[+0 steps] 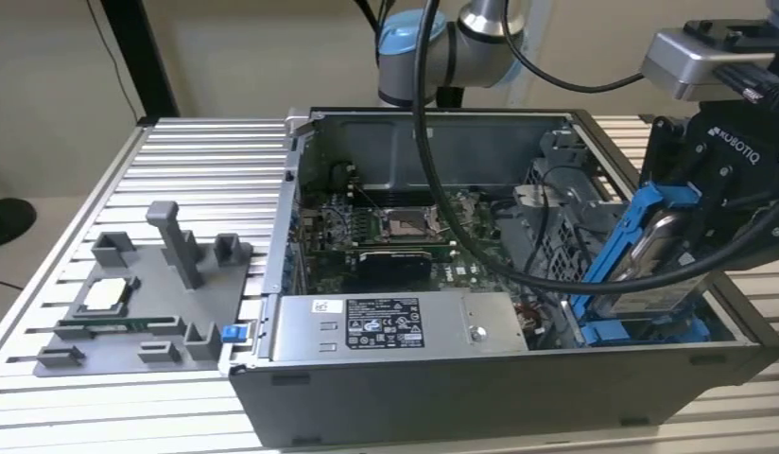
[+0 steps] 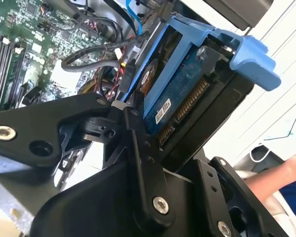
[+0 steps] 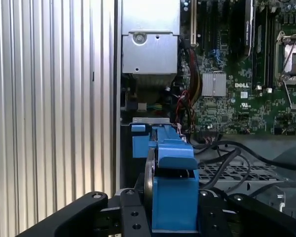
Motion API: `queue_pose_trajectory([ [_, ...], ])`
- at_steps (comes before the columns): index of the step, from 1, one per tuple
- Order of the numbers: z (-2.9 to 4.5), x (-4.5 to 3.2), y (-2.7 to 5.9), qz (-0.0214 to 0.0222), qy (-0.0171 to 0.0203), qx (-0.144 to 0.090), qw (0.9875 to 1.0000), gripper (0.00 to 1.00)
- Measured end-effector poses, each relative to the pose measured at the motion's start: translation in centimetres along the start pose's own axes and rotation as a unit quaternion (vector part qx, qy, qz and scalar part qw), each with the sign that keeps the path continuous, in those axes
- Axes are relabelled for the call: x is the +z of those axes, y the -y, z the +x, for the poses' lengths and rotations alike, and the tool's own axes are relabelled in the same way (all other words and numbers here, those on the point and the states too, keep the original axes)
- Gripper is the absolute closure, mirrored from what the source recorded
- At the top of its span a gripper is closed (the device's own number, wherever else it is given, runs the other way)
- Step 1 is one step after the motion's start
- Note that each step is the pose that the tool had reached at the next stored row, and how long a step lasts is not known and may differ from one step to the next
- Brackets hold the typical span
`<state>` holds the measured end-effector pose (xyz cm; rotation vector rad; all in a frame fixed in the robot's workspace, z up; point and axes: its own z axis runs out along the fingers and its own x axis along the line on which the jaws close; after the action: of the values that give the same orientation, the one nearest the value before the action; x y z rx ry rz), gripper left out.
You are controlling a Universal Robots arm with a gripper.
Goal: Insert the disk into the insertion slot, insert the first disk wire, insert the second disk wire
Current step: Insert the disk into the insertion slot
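Your black gripper (image 1: 695, 227) is clamped on the silver hard drive in its blue plastic carrier (image 1: 645, 274), tilted, lower end meeting the grey rectangular drive bay (image 1: 616, 333), presumably to slide it in at an angle.

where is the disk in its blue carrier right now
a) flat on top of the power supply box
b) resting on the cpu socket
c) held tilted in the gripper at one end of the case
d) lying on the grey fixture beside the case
c: the gripper is clamped on the disk, which leans tilted at the exterior view's right end of the computer case, its lower end down inside.
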<state>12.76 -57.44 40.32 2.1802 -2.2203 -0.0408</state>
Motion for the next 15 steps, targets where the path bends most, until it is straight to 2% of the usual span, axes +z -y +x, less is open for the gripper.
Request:
queue_pose_trajectory([
  [12, -0.01, 2.18, 0.12, -0.0003, 0.0000, 0.000, 1.0000, 1.00],
  [15, -0.01, 2.35, 0.13, -0.0003, -0.0001, 0.000, 1.0000, 1.00],
])
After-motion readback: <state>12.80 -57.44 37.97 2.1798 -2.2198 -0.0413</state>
